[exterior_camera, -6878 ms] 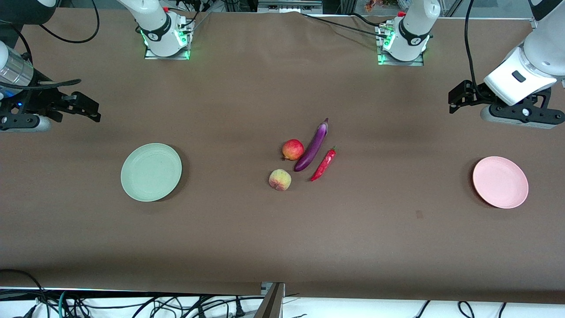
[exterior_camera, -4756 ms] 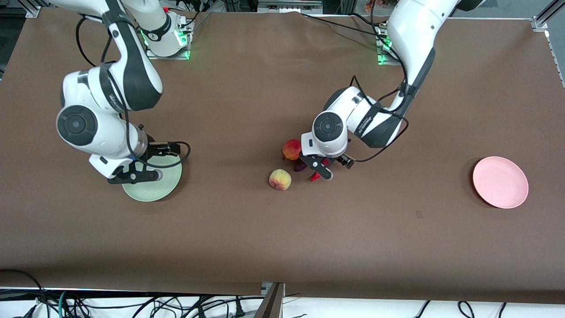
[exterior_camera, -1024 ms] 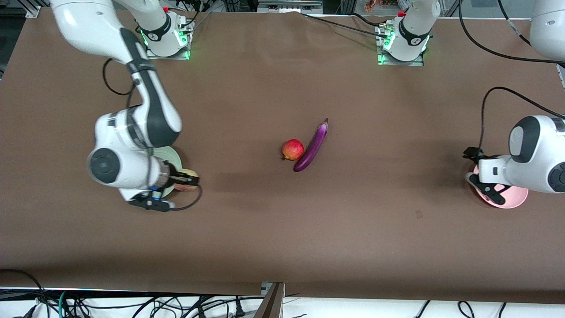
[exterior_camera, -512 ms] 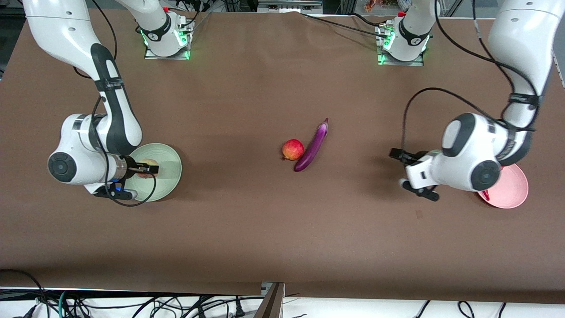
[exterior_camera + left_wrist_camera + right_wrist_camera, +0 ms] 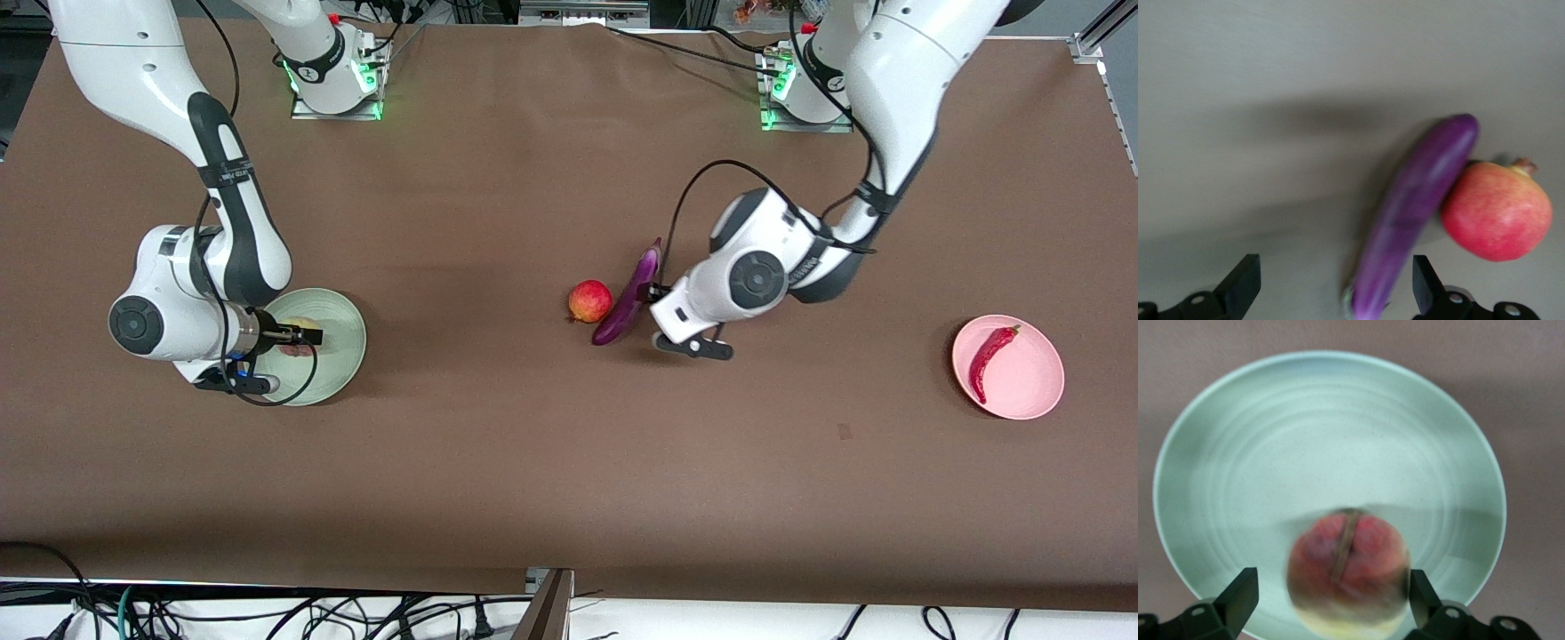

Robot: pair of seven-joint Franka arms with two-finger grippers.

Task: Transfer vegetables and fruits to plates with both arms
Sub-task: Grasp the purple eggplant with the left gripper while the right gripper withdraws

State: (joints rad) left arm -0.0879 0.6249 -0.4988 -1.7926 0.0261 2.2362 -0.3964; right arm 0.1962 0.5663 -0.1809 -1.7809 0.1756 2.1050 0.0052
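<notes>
Surface: a brown cloth-covered table (image 5: 498, 462), with the two arm bases bolted along the edge farthest from the front camera.
Surroundings: loose black cables (image 5: 267, 613) hang below the table's near edge.
Green plate (image 5: 342, 316): toward the right arm's end, with the peach (image 5: 1348, 577) over it.
Right gripper (image 5: 1331, 600): over the green plate, fingers spread apart on either side of the peach.
Pink plate (image 5: 1022, 391): toward the left arm's end, holding the red chili pepper (image 5: 987, 360).
Eggplant (image 5: 627, 298): mid-table, touching the red fruit (image 5: 589, 300) beside it.
Left gripper (image 5: 1338, 293): low over the eggplant's stem end, fingers spread wide, gripping nothing.
In the way: the left arm's wrist hides the table just beside the eggplant.
</notes>
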